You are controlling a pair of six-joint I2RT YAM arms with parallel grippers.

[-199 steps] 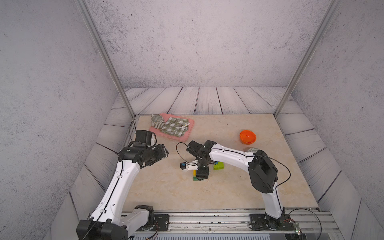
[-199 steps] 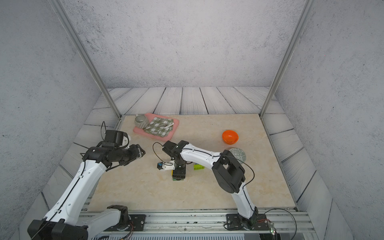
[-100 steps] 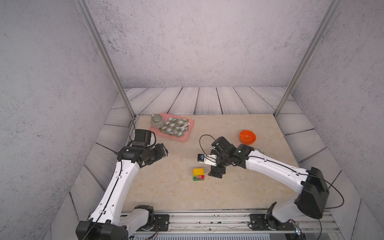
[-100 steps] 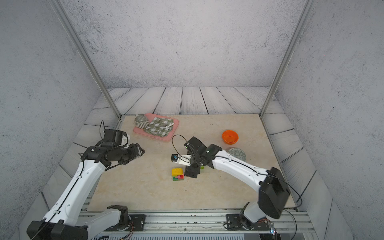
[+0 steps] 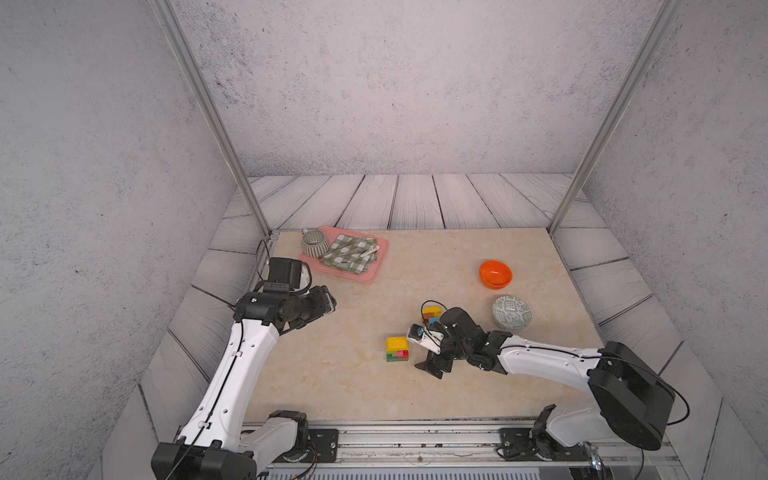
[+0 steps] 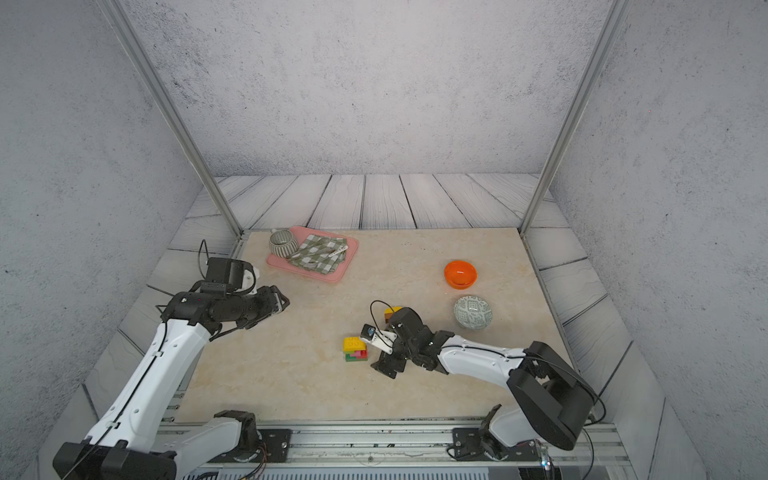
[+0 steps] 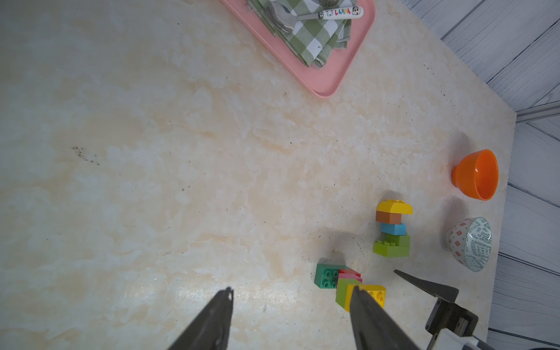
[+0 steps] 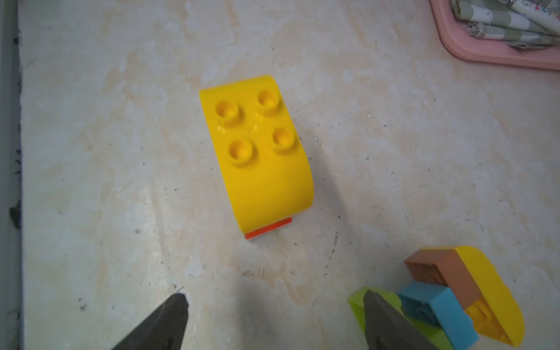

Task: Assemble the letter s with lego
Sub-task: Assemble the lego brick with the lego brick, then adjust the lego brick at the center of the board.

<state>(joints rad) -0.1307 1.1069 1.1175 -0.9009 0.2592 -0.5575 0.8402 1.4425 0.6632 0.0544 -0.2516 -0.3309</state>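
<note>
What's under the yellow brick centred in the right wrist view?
Under the yellow brick: a lime brick, pink brick, red brick, dark green brick, seen sideways. From above it hides all but a red edge.

Second brick stack [image 5: 432, 312]: lime base was hidden behind my right arm [image 5: 540, 361] in both top views; cut by the frame edge at my right wrist. Layers under the yellow brick [image 8: 257, 151]: only a red sliver [image 8: 268, 231] showed there. Pink tray [image 7: 318, 78]: clipped in both wrist views.
</note>
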